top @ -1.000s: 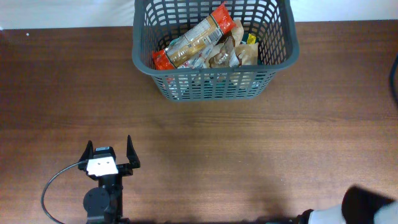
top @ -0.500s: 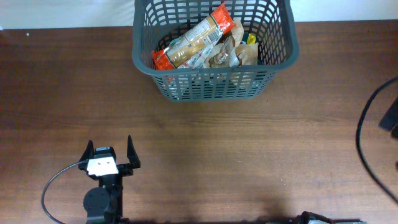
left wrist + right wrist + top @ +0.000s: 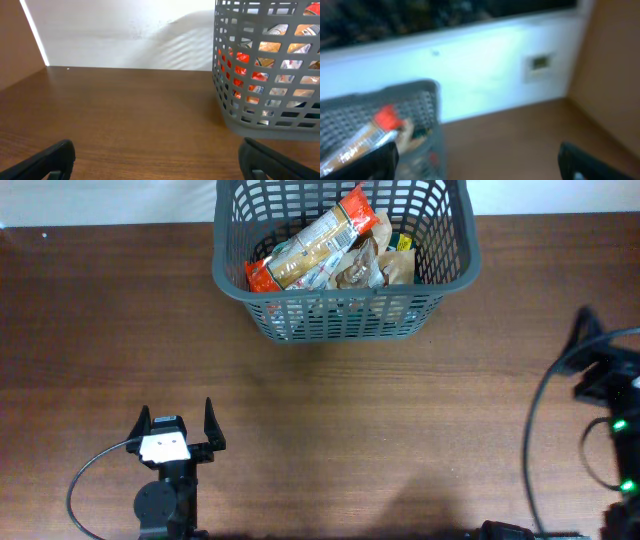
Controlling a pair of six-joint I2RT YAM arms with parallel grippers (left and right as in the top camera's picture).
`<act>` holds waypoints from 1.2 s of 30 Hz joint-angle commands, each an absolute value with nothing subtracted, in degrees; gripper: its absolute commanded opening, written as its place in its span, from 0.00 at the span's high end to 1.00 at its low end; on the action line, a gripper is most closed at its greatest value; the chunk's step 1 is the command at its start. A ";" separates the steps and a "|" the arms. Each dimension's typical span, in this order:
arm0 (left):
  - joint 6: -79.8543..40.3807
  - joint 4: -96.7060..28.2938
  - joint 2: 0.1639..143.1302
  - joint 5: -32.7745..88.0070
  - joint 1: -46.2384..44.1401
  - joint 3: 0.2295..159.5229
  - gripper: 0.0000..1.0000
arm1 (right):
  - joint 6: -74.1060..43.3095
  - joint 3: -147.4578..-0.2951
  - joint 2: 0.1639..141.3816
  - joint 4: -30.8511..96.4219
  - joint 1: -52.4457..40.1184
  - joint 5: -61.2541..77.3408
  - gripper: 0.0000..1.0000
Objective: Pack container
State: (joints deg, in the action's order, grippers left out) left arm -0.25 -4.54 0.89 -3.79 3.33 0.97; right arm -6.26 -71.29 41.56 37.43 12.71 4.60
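The container [image 3: 345, 315], a dark grey lattice basket, stands at the far middle of the table and holds several food packets, among them a long red-ended one [image 3: 315, 240]. It shows at the right of the left wrist view [image 3: 270, 115] and, blurred, at the left of the right wrist view [image 3: 395, 100]. My left gripper [image 3: 175, 425] is open and empty near the front left, low over the table [image 3: 160, 167]. My right gripper [image 3: 592, 345] is at the right edge, raised, with its fingers wide apart and empty [image 3: 477, 165].
A white wall [image 3: 125, 35] runs behind the table's far edge. Black cables loop from the left arm [image 3: 85, 480] and the right arm [image 3: 535, 450]. The brown wooden table [image 3: 350, 430] is bare between the grippers and the basket.
The right gripper has swung in from beyond the right edge, leftward and toward the front, into view. The left arm and the basket have not moved.
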 commanded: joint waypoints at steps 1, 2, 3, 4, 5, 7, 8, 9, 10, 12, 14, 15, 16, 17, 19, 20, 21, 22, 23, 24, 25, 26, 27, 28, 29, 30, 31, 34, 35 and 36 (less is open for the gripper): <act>-1.02 -4.51 0.34 -3.16 3.14 0.54 0.01 | -6.48 -62.63 37.30 33.26 11.09 13.56 0.01; -1.02 -4.49 0.34 -3.16 3.14 0.54 0.01 | -7.03 -60.01 35.94 31.68 10.48 13.52 0.01; -1.02 -4.49 0.34 -3.16 3.14 0.54 0.01 | -7.16 -57.49 34.61 30.33 9.91 13.52 0.01; -1.02 -4.49 0.34 -3.16 3.14 0.54 0.01 | -7.16 -55.16 33.32 29.17 9.21 13.52 0.01; -1.02 -4.49 0.34 -3.16 3.14 0.54 0.01 | -7.14 -52.60 31.88 28.03 8.36 13.47 0.01; -1.02 -4.51 0.34 -3.16 3.14 0.54 0.01 | -7.11 -48.49 29.39 26.20 6.83 13.28 0.01; -1.02 -4.49 0.34 -3.16 3.14 0.54 0.01 | -7.11 -46.61 28.12 25.26 6.17 13.28 0.01; -1.02 -4.49 0.34 -3.16 3.14 0.54 0.01 | -7.11 -44.84 26.94 24.23 5.56 13.28 0.01; -1.02 -4.49 0.34 -3.16 3.14 0.54 0.01 | -7.11 -43.24 25.87 23.31 5.04 13.28 0.01; -1.02 -4.49 0.34 -3.16 3.14 0.51 0.01 | -7.11 -40.07 23.79 21.87 3.79 13.28 0.01; -1.02 -4.49 0.34 -3.16 3.14 0.54 0.01 | -7.11 -37.32 22.11 21.28 2.48 13.02 0.01; -1.02 -4.49 0.34 -3.16 3.14 0.54 0.01 | -7.11 -35.92 21.30 21.04 1.83 12.86 0.01; -1.02 -4.49 0.34 -3.16 3.14 0.54 0.01 | -7.09 -34.50 20.49 20.45 1.26 12.82 0.01; -1.02 -4.51 0.34 -3.16 3.14 0.54 0.01 | -7.11 -32.75 19.53 19.40 0.69 12.84 0.01; -1.02 -4.51 0.34 -3.16 3.14 0.54 0.01 | -7.09 -29.91 18.02 17.41 -0.03 12.84 0.01; -1.02 -4.49 0.34 -3.16 3.14 0.54 0.01 | -7.11 -28.16 17.10 16.16 -0.34 12.84 0.01; -1.02 -4.49 0.34 -3.16 3.16 0.54 0.01 | -7.11 -26.65 16.29 15.09 -0.58 12.84 0.01; -1.02 -4.49 0.34 -3.16 3.14 0.54 0.01 | -7.09 -25.10 15.42 14.02 -0.82 12.84 0.01; -1.02 -4.49 0.34 -3.16 3.14 0.54 0.01 | -7.11 -23.51 14.48 13.10 -0.97 12.84 0.01; -1.02 -4.49 0.34 -3.16 3.14 0.54 0.01 | -7.09 -21.71 13.34 11.94 -1.19 12.82 0.01; -1.02 -4.49 0.34 -3.16 3.14 0.54 0.01 | -7.09 -20.21 12.32 10.81 -1.23 12.84 0.01; -1.02 -4.49 0.34 -3.16 3.14 0.51 0.01 | -7.11 -18.83 11.33 9.69 -1.23 12.86 0.01; -1.02 -4.49 0.34 -3.16 3.14 0.54 0.01 | -7.09 -17.61 10.35 8.58 -1.23 12.86 0.01; -1.02 -4.49 0.34 -3.16 3.14 0.54 0.01 | -7.11 -16.40 9.30 7.57 -1.23 12.86 0.01; -1.02 -4.49 0.34 -3.16 3.14 0.54 0.01 | -7.11 -15.62 8.43 6.98 -1.23 12.86 0.01; -1.02 -4.49 0.34 -3.16 3.16 0.54 0.01 | -7.11 -15.05 7.62 6.61 -1.23 12.86 0.01; -1.02 -4.51 0.34 -3.16 3.16 0.54 0.01 | -7.11 -14.70 6.92 6.57 -1.23 12.86 0.01; -1.02 -4.49 0.34 -3.16 3.14 0.54 0.01 | -7.07 -14.33 5.26 6.61 -1.23 12.71 0.01; -1.02 -4.51 0.34 -3.16 3.14 0.54 0.01 | -7.09 -14.26 4.89 6.61 -1.23 12.38 0.01; -1.02 -4.49 0.34 -3.16 3.16 0.54 0.01 | -7.07 -14.17 4.60 6.61 -1.23 12.16 0.01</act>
